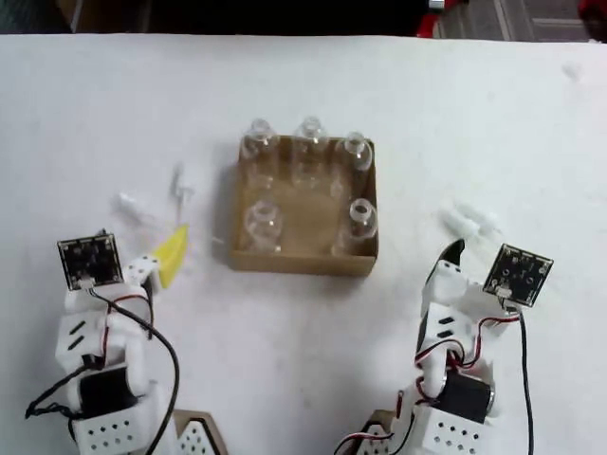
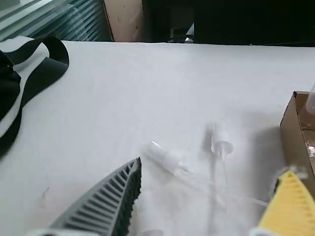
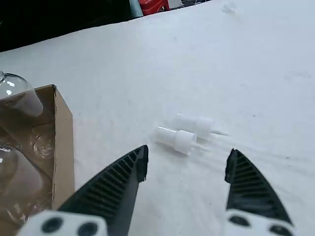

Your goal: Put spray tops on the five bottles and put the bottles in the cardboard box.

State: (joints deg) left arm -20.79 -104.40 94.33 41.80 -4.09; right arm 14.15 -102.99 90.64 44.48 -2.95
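Nearest on the left side: left gripper low over the white table, grey and yellow fingers spread wide, gripping nothing. Aimed, by the look of it, at the spray tops just ahead. Much the same on the right side: right gripper with black fingers spread apart, empty, lined up on a pair of tops lying directly in front.

Just beyond the right gripper: two spray tops on their sides, close together, touching or nearly so. Just beyond the left gripper: two more, apart from each other and at different angles; perhaps a third close by, too faint to tell. Counted for certain: four. Needed: five. Probably laid out on both sides to give each arm its own supply within reach.

Farther on, between the two clusters: cardboard box, open at the top. Inside: five clear bottles, upright, three along the far wall and two at the near corners, necks bare, no spray top fitted on any. Steadied by the box walls, so likely meant for capping in place. No capping done yet.
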